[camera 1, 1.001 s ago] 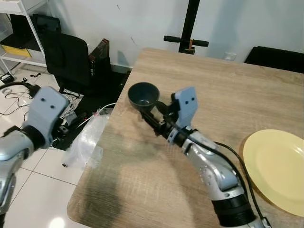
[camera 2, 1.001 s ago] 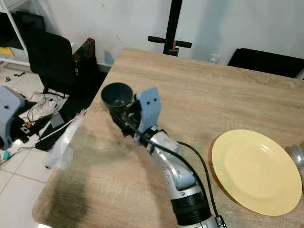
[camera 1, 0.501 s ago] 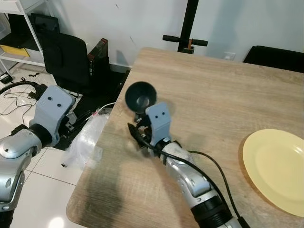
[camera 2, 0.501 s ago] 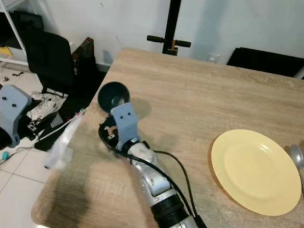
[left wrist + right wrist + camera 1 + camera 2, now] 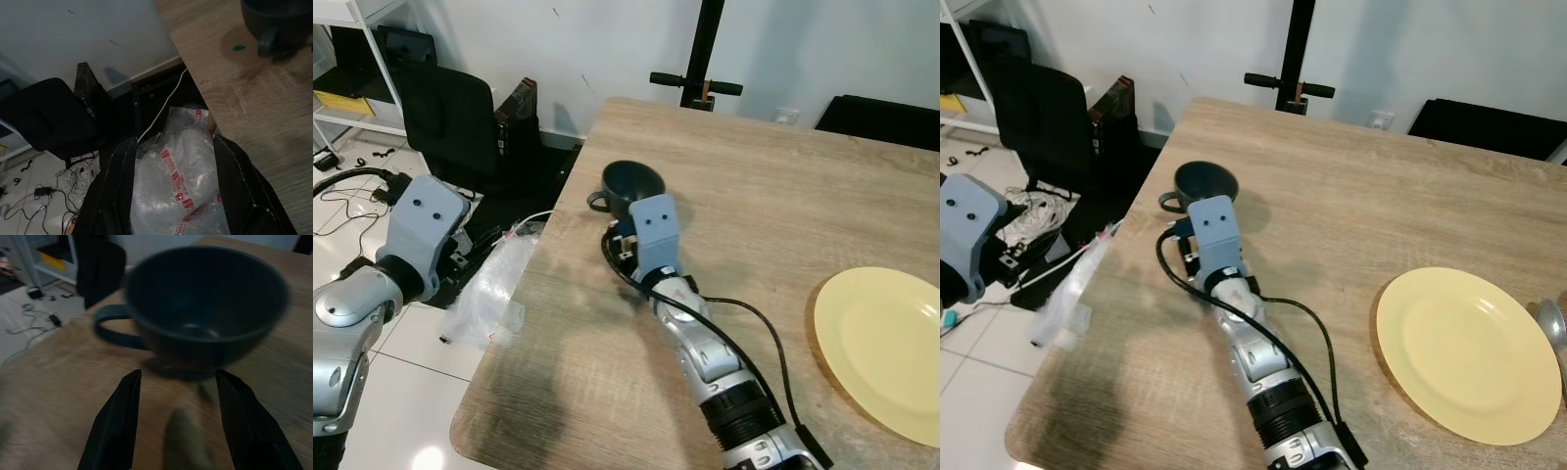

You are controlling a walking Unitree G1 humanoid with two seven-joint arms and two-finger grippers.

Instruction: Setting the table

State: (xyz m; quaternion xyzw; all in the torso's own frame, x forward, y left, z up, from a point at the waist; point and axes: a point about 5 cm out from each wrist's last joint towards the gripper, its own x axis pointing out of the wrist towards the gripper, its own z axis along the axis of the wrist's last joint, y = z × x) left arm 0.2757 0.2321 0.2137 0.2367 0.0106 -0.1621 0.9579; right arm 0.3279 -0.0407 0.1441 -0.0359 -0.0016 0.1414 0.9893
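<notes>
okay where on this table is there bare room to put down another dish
The widest bare patch is the wood between the dark cup and the yellow plate, running up to the table's far edge. It is crowded near the left edge, where the right end effector sits open just in front of the cup.

The right arm [image 5: 705,352] stretches forward and to the left, elbow low and wrist raised. Its right gripper [image 5: 176,426] points ahead with its two black fingers [image 5: 117,426] spread apart and nothing between them. The left arm [image 5: 342,323] is bent, forearm up, with its wrist housing tilted. The left gripper [image 5: 173,196] has its fingers [image 5: 110,196] parted wide.
</notes>
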